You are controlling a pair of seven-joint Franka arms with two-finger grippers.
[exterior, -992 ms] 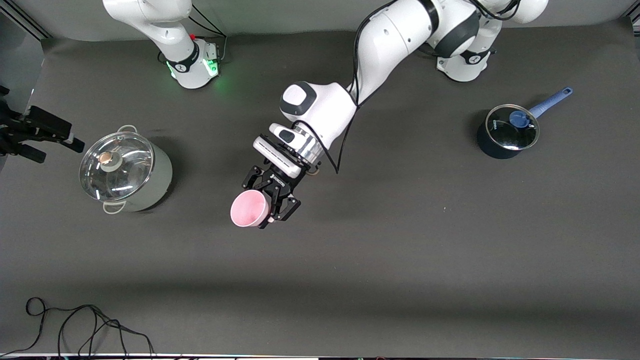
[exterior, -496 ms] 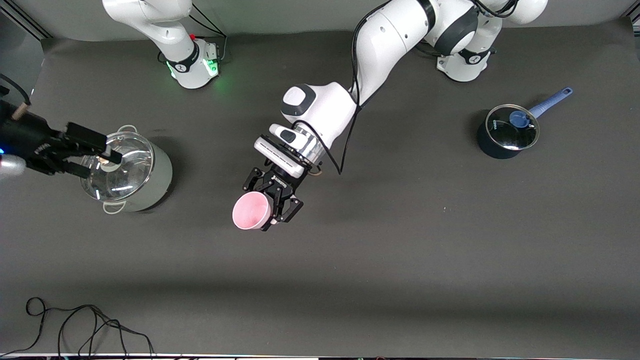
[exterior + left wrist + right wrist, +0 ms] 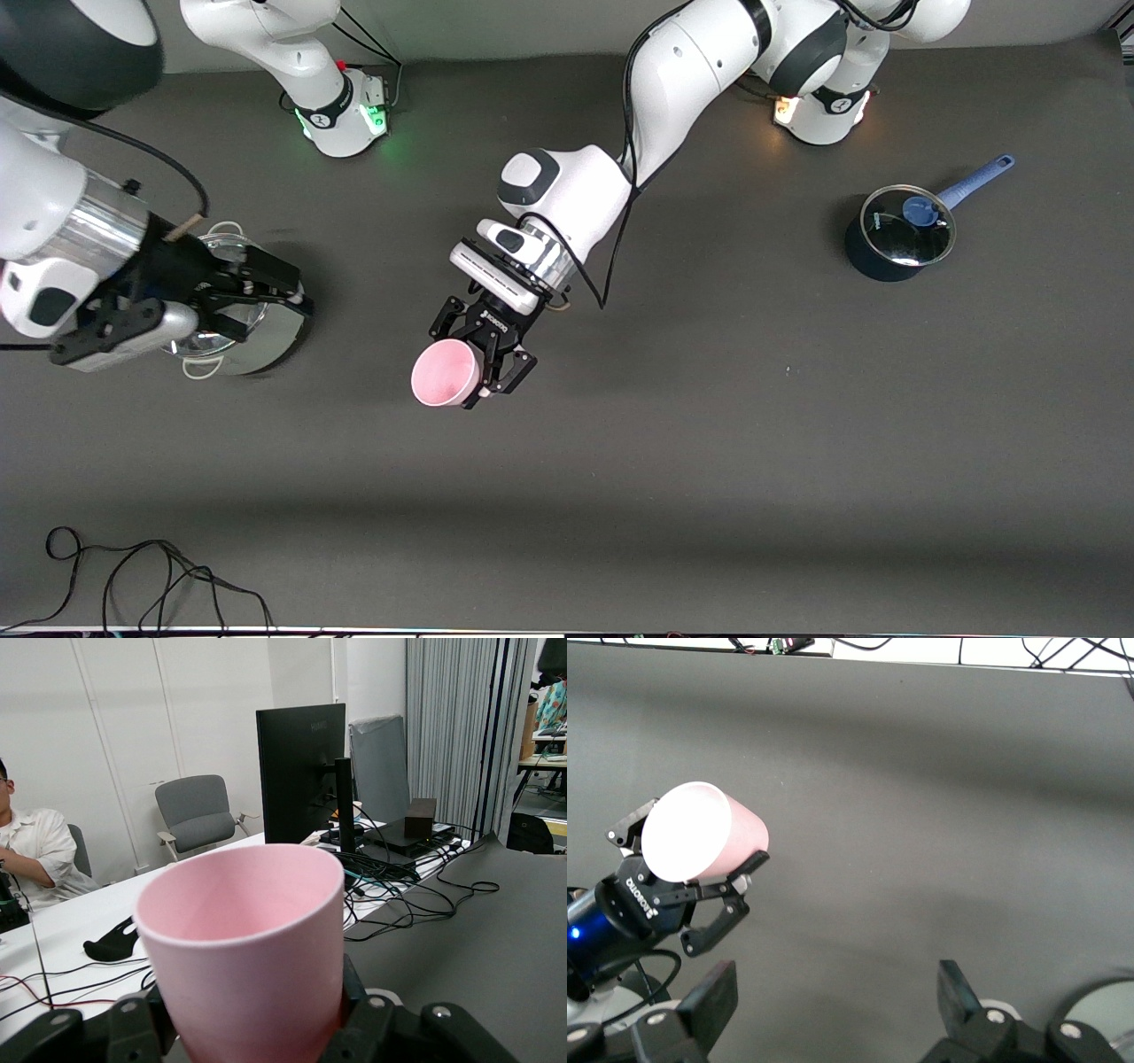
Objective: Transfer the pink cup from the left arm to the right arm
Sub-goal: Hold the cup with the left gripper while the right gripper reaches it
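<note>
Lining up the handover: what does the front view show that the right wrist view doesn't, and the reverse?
Front view only: the blue saucepan toward the left arm's end, both arm bases, the loose cable at the table's near edge, and the right gripper over the steel pot.
Right wrist view only: its own fingers spread wide, seen from above.
Both: the left gripper shut on the tilted pink cup above bare mat.

Cup [image 3: 443, 374] in left pincer [image 3: 486, 365] over table [image 3: 709, 461] middle.
</note>
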